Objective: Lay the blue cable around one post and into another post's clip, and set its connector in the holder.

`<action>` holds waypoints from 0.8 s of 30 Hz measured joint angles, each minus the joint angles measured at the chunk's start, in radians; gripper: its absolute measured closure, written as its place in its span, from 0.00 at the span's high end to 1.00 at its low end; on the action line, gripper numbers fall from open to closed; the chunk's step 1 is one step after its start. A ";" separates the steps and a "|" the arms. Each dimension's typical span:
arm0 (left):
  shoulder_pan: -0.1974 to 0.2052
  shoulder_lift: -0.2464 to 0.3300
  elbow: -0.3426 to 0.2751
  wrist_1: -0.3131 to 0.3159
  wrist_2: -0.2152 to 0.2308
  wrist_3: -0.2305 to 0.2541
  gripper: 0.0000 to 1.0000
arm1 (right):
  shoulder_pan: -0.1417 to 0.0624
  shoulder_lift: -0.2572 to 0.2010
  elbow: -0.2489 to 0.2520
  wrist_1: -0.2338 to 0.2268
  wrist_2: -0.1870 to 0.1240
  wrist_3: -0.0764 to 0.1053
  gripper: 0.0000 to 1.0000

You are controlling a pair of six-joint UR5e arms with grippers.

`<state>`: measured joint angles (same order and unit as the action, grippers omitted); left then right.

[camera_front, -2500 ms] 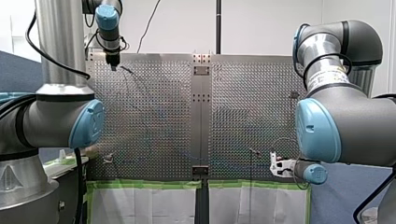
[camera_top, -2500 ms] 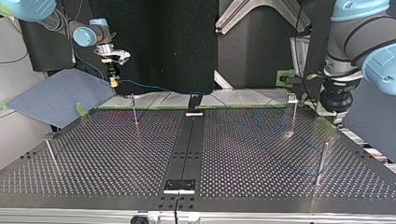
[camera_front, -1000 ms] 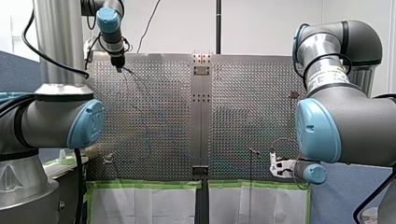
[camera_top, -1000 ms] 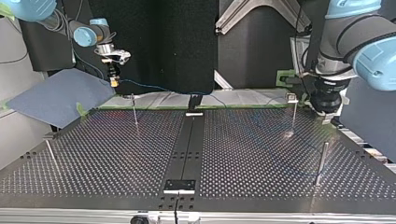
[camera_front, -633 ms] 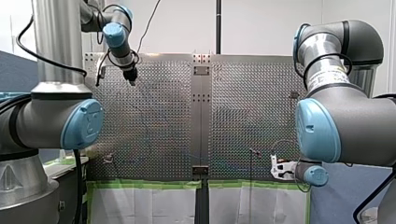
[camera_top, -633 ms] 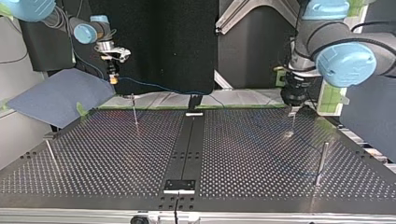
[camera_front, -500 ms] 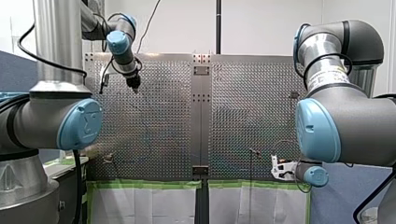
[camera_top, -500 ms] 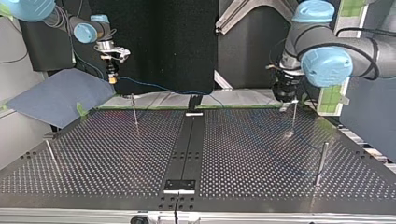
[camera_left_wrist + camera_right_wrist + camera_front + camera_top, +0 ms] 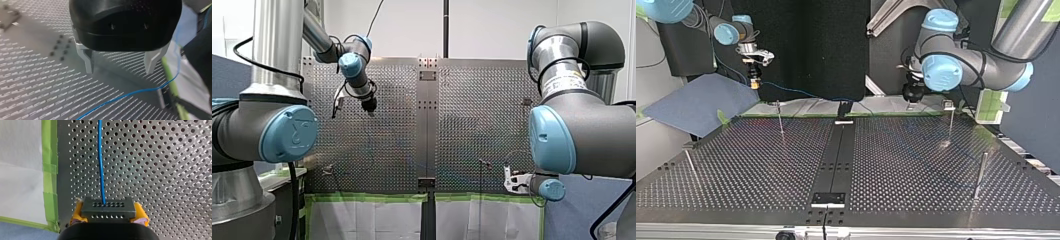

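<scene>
Blue cable [image 9: 100, 157], connector [image 9: 108, 208] clamped by right gripper [image 9: 109, 216], could be snagged on a post [image 9: 780, 118] if dragged slack; left gripper [image 9: 120, 66] spread empty.

My left claw [image 9: 119, 71] hangs spread wide; my right claw [image 9: 109, 211] pinches the blue cable [image 9: 100, 165].

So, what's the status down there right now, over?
Left gripper open, empty, blue cable on the table ahead of it. Right gripper shut on connector, cable running out ahead. Nearest post stands apart; nothing seen blocking.
</scene>
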<state>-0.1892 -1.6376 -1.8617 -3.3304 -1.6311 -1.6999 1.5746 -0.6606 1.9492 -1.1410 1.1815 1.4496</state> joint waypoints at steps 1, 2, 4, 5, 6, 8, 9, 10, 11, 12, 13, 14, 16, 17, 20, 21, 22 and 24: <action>-0.010 -0.010 -0.008 0.010 0.007 0.000 1.00 | 0.000 0.000 0.000 -0.001 0.000 0.001 0.00; -0.017 -0.017 -0.015 0.017 0.012 -0.002 1.00 | 0.000 0.000 0.000 -0.001 0.000 0.001 0.00; -0.034 -0.034 -0.031 0.034 0.027 -0.012 1.00 | 0.000 0.000 0.000 -0.003 -0.001 0.001 0.00; -0.041 -0.041 -0.038 0.042 0.034 -0.018 1.00 | 0.001 0.000 0.000 -0.003 -0.001 0.002 0.00; -0.049 -0.049 -0.045 0.049 0.041 -0.025 1.00 | 0.002 0.000 0.000 -0.004 -0.001 0.003 0.00; -0.067 -0.066 -0.063 0.067 0.059 -0.041 1.00 | 0.004 0.000 0.000 -0.005 -0.001 0.005 0.00; -0.075 -0.074 -0.071 0.075 0.066 -0.049 1.00 | 0.005 0.000 0.000 -0.004 -0.001 0.007 0.00; -0.085 -0.085 -0.082 0.085 0.077 -0.060 1.00 | 0.007 0.000 -0.001 -0.003 -0.002 0.008 0.00; -0.093 -0.093 -0.090 0.093 0.085 -0.068 1.00 | 0.008 0.000 -0.002 -0.001 -0.002 0.010 0.00; -0.102 -0.101 -0.098 0.102 0.093 -0.074 1.00 | 0.010 0.000 -0.004 0.003 -0.004 0.011 0.00; -0.112 -0.112 -0.109 0.112 0.101 -0.078 1.00 | 0.011 0.000 -0.006 0.006 -0.005 0.012 0.00; -0.121 -0.120 -0.117 0.120 0.106 -0.078 1.00 | 0.013 0.000 -0.007 0.008 -0.006 0.012 0.00; -0.140 -0.140 -0.136 0.140 0.111 -0.070 1.00 | 0.015 0.000 -0.009 0.010 -0.010 0.012 0.00; -0.148 -0.148 -0.144 0.148 0.112 -0.064 1.00 | 0.016 0.000 -0.009 0.010 -0.012 0.011 0.00; -0.173 -0.173 -0.169 0.173 0.108 -0.043 1.00 | 0.018 -0.002 -0.010 0.004 -0.016 0.006 0.00; -0.180 -0.180 -0.176 0.179 0.105 -0.038 1.00 | 0.019 -0.004 -0.010 0.002 -0.017 0.002 0.00; -0.189 -0.189 -0.185 0.189 0.099 -0.033 1.00 | 0.020 -0.005 -0.009 0.001 -0.018 -0.002 0.00; -0.203 -0.203 -0.199 0.203 0.087 -0.033 1.00 | 0.023 -0.006 -0.005 -0.002 -0.017 -0.014 0.00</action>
<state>-0.3922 -1.8405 -2.0612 -3.1273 -1.5445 -1.7328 1.5977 -0.6668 1.9437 -1.1430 1.1641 1.4352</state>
